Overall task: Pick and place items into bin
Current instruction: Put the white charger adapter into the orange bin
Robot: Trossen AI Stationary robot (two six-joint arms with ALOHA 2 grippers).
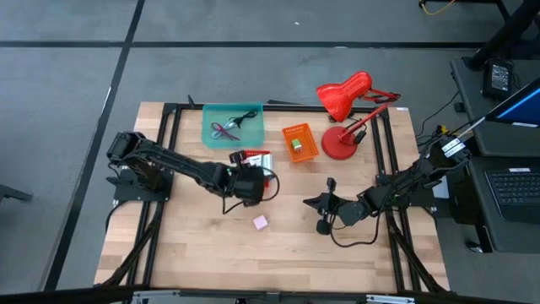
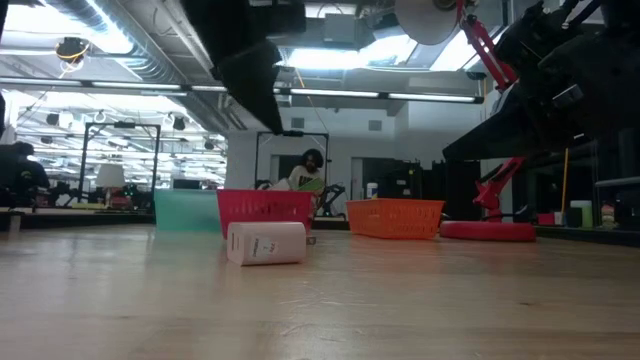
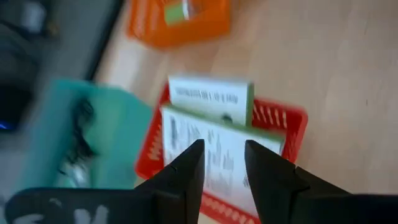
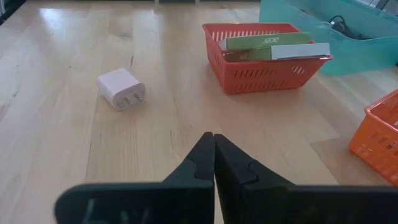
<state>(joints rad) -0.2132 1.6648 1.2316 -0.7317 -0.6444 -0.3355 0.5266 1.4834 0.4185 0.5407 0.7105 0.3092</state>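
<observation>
From above, the left gripper [image 1: 251, 187] hangs right by the red basket [image 1: 253, 158], with the pink cube [image 1: 260, 222] lying on the table [image 1: 194, 245] just in front of it. The right gripper [image 1: 324, 204] waits well off to the side. Left wrist view: fingers [image 3: 186, 171] a little apart, holding nothing, over two white packets [image 3: 208, 124] sitting in the basket. Right wrist view: fingers pinched closed and empty, cube off to one side.

**One brand name legible**

The green-edged packet [image 4: 268, 41] lying in the red basket [image 4: 267, 74] carries the word "acer" in pale letters. The white packet [image 3: 208, 146] beside it bears lines of dark print, too blurred to make out.
</observation>
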